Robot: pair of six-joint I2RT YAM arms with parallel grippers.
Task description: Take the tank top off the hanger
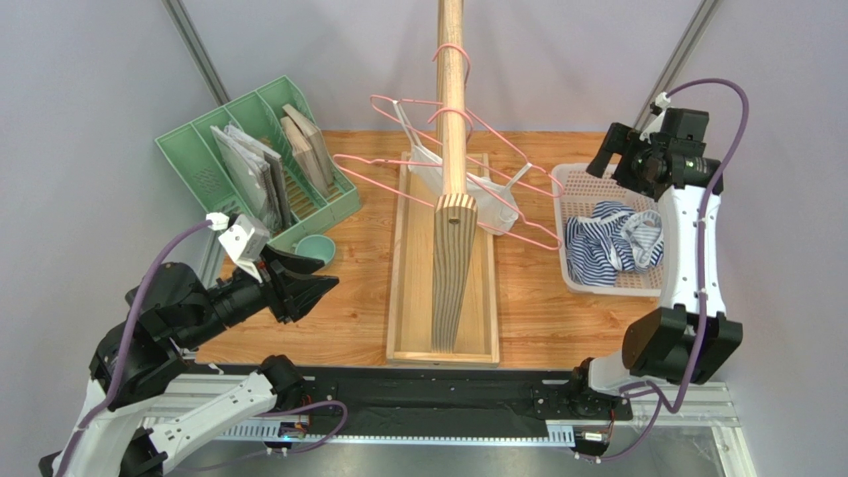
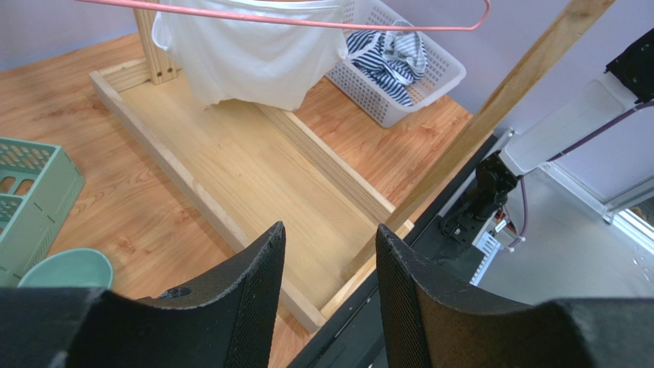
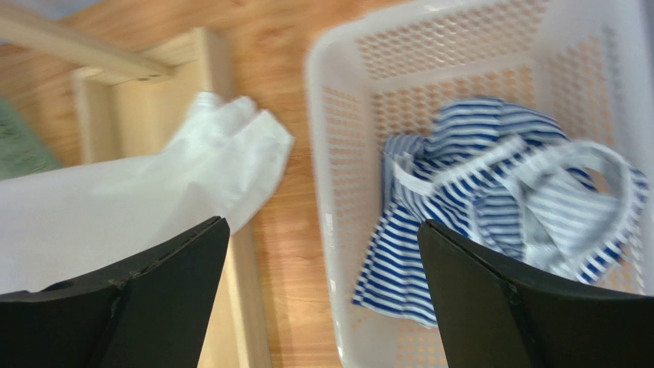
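Observation:
A white tank top (image 1: 495, 206) hangs on a pink wire hanger (image 1: 537, 241) on the wooden pole (image 1: 453, 99), behind the rack's front upright. It also shows in the left wrist view (image 2: 253, 54) under its hanger (image 2: 384, 25), and in the right wrist view (image 3: 115, 207). My left gripper (image 1: 323, 276) is open and empty, high over the table left of the rack (image 2: 330, 227). My right gripper (image 1: 600, 154) is open and empty, raised over the basket's left rim, right of the tank top (image 3: 322, 222).
A white basket (image 1: 572, 278) at the right holds a blue striped garment (image 1: 612, 238). Another pink hanger hangs on the pole. The rack's wooden tray base (image 1: 408, 298) fills the middle. A green file organizer (image 1: 254, 159) and a teal bowl (image 1: 312, 248) stand at the left.

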